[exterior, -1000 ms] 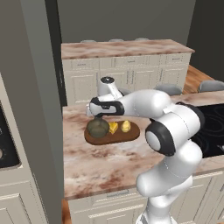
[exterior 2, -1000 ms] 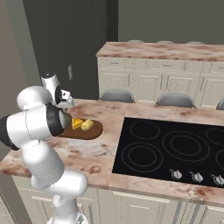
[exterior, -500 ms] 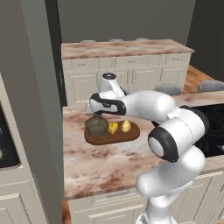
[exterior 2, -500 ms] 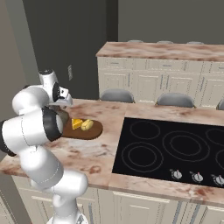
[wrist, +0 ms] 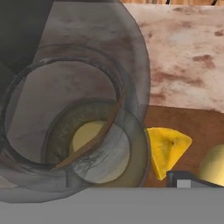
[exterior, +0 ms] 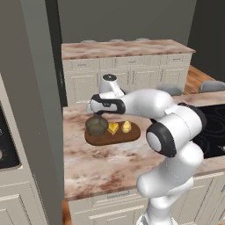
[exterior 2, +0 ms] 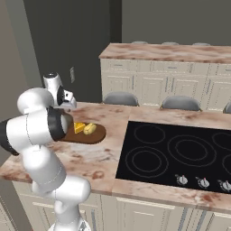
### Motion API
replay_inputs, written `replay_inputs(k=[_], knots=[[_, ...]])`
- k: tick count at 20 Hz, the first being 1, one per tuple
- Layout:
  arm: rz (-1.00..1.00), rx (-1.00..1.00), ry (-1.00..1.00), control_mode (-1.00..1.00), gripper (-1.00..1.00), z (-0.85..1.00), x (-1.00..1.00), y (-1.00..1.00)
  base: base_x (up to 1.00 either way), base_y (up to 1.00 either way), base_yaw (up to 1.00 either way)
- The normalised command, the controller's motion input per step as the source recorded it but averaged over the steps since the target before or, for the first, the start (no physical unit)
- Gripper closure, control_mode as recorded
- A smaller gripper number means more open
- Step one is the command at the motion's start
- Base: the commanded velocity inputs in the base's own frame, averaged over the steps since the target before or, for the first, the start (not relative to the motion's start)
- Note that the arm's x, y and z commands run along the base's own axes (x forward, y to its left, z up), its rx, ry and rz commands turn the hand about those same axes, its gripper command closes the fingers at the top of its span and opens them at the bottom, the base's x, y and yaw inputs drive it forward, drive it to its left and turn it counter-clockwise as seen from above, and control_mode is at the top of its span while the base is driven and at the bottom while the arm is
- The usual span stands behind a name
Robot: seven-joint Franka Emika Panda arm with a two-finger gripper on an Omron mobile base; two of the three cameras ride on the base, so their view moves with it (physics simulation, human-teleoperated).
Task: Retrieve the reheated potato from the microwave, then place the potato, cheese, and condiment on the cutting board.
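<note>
The bottle (exterior: 96, 125) stands on the left end of the board (exterior: 132, 135). It is round and olive green. The board is dark brown and lies flat on the pink stone counter (exterior: 101, 162).

Next to the bottle, on the right, sits the cheese (exterior: 113, 128). It looks like it touches the bottle. Right of the cheese sits the potato (exterior: 126, 127), small and pale yellow. The two lie close together in the middle of the board. The right end of the board is bare.

The gripper (exterior: 98, 112) hangs just above the bottle, pointing down at it. It is hard to see how far its fingers are spread, so I cannot tell if it is wide or pinched. I cannot tell if it touches the bottle.

From the right side, the white arm covers the left end of the board (exterior 2: 97, 134). The cheese (exterior 2: 79, 127) and the potato (exterior 2: 90, 129) peek out beside it. A black stove (exterior 2: 180, 151) is set in the counter to the right, well apart from the board.

The hand camera looks straight down into the bottle (wrist: 78, 131), very close. The cheese (wrist: 167, 146) lies just to its right on the brown board (wrist: 188, 124), and the potato (wrist: 214, 164) shows at the right edge.
</note>
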Motion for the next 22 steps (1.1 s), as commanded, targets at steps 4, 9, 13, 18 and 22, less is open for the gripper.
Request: replay_inputs(k=[4,9,13,18,22], knots=[[0.00,0.00,0.00,-1.00,-1.00,-0.21,0.29,0.03,0.00,0.00,0.00],[0.00,0.00,0.00,-1.00,-1.00,-0.36,0.05,0.16,0.00,0.00,0.00],[0.00,-0.02,0.05,-1.00,-1.00,-0.46,0.00,0.07,0.00,0.00,0.00],[0.00,0.00,0.10,-1.00,-1.00,-0.31,-0.25,0.06,0.00,0.00,0.00],[0.00,0.00,0.08,-1.00,-1.00,-0.36,-0.45,0.05,0.00,0.00,0.00]])
